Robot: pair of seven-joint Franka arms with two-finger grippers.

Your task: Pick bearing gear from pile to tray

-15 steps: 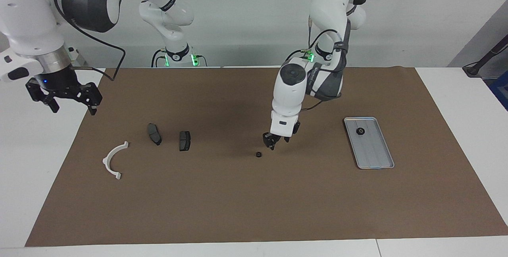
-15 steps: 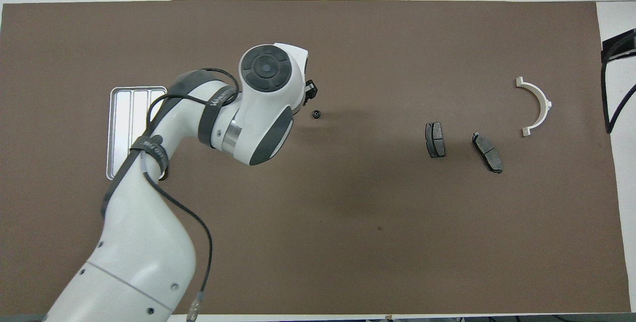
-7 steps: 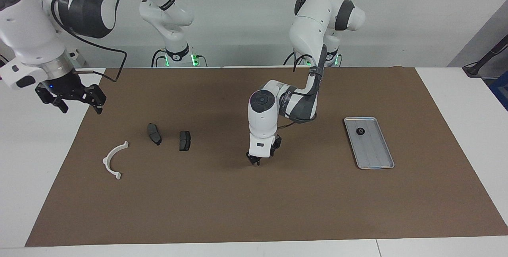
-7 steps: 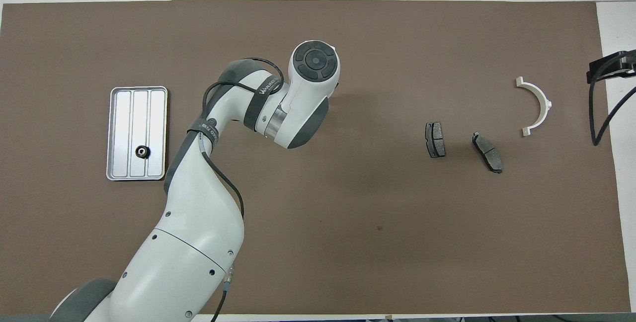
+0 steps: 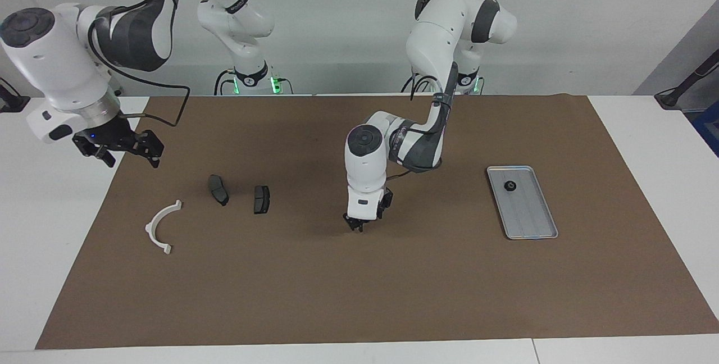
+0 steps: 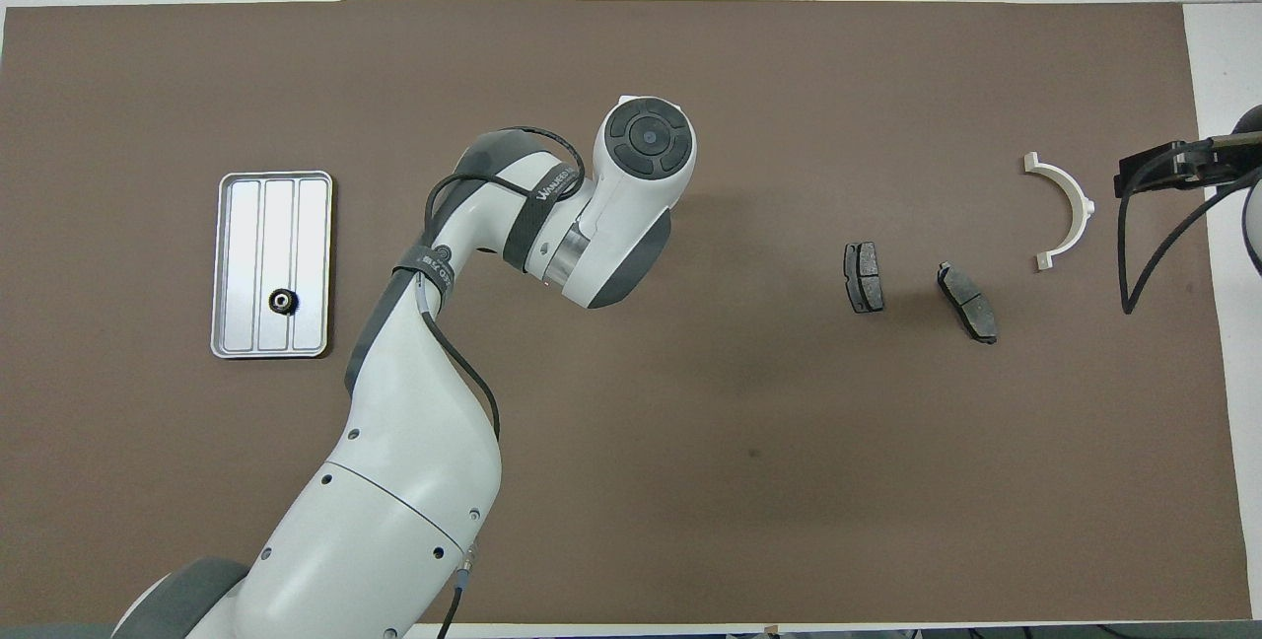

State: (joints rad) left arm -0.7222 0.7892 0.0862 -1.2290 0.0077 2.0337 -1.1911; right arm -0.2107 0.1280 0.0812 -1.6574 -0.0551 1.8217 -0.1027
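Observation:
My left gripper (image 5: 355, 225) is down at the brown mat (image 5: 359, 296) near its middle, fingers pointing straight down. No loose bearing gear shows on the mat; the hand and wrist cover that spot in both views. One small black bearing gear (image 5: 510, 186) (image 6: 284, 301) lies in the silver tray (image 5: 531, 215) (image 6: 258, 225) at the left arm's end. The pile at the right arm's end holds a white half-ring bracket (image 5: 162, 226) (image 6: 1070, 210) and two dark brake pads (image 5: 218, 189) (image 5: 261, 199). My right gripper (image 5: 121, 149) hangs open and empty over the mat's edge near the bracket.
The brake pads (image 6: 863, 276) (image 6: 967, 301) lie side by side between the bracket and my left gripper. The left arm's wrist (image 6: 646, 141) hides the fingers from above. White table (image 5: 663, 145) borders the mat.
My left gripper swung from beside the small black gear on the mat to down over it, so the gear went out of sight. The right arm drifted lower, toward the mat.

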